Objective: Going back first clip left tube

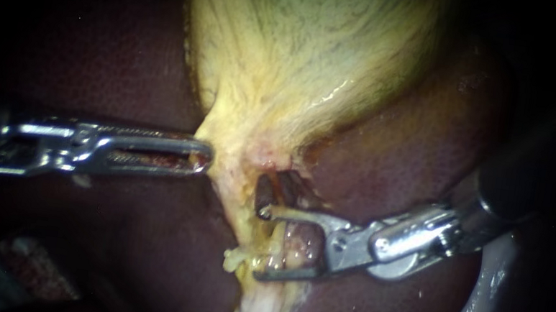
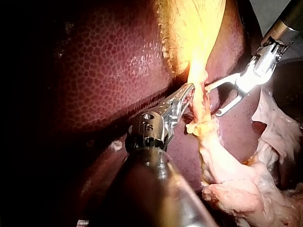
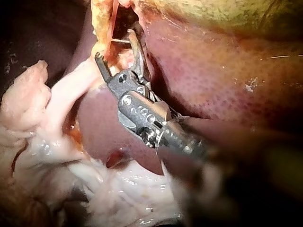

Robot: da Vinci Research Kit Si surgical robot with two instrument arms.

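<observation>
at centre, left tube (image 1: 263,196): yellowish strand under the gallbladder (image 1: 307,51), axis up-down
right instrument (image 1: 264,243): jaws wide open, empty, just right of it; likely exit rightward
left instrument (image 1: 201,158): jaws clamp gallbladder edge, left

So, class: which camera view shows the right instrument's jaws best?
The endoscope view: the right instrument lies side-on, both jaws whole, a clear gap between them. The left wrist view shows it farther off, also open. The right wrist view shows it from behind, jaw tips partly among yellow tissue.
</observation>
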